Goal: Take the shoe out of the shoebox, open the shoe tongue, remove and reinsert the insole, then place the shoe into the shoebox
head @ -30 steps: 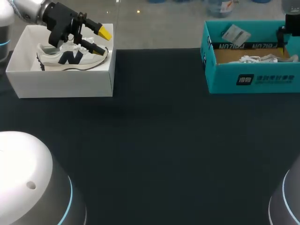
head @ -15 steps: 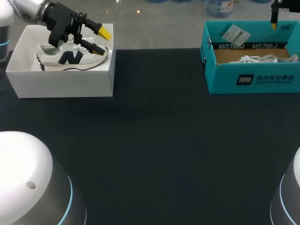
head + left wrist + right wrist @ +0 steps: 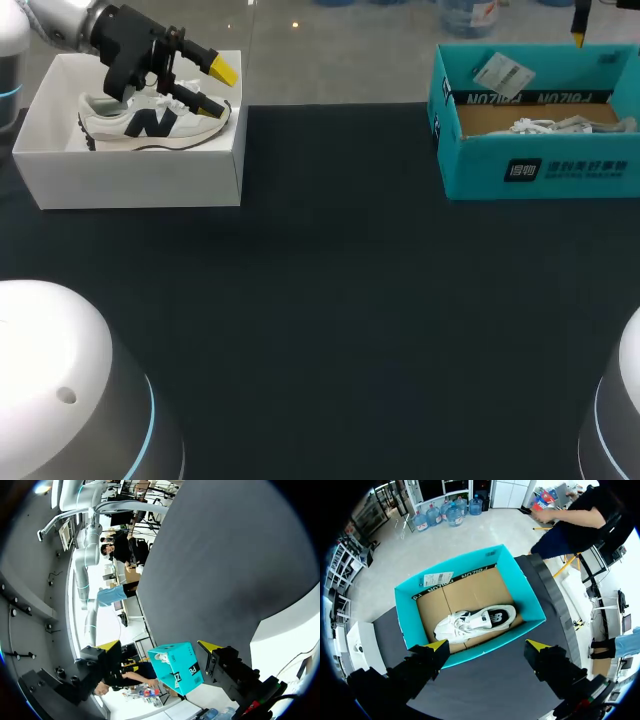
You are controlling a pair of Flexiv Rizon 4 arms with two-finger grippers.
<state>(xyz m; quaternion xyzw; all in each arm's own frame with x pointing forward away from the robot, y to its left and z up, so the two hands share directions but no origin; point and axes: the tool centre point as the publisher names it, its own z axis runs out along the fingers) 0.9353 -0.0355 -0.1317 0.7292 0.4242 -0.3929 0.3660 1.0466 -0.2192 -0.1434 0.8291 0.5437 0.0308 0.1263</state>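
- Head view: the left gripper [image 3: 217, 88] hangs over the white shoebox [image 3: 140, 185] at the table's [image 3: 330, 300] far left corner; its jaws stand wide apart just above the lacing of a white sneaker [image 3: 150, 122] with a dark side logo, which lies on its sole inside that box; whether the lower finger touches the laces cannot be told; the teal shoebox [image 3: 540, 170] stands well apart at the far right, a second white sneaker [image 3: 550, 126] showing over its front wall.
- Left wrist view: the fingers are spread with nothing between them, so this gripper holds nothing; ahead lie the bare dark table and, far across it, the teal shoebox.
- Right wrist view: the right gripper [image 3: 486, 645] hovers high over the teal shoebox, jaws fully open and empty; the second white sneaker lies on its sole on the cardboard floor, laces loose.
- Progress, as a judgement: each shoe sits in its box and no insole lies outside; these views cannot separate "not begun" from "finished"; if not begun, every step remains, starting with lifting a shoe out.
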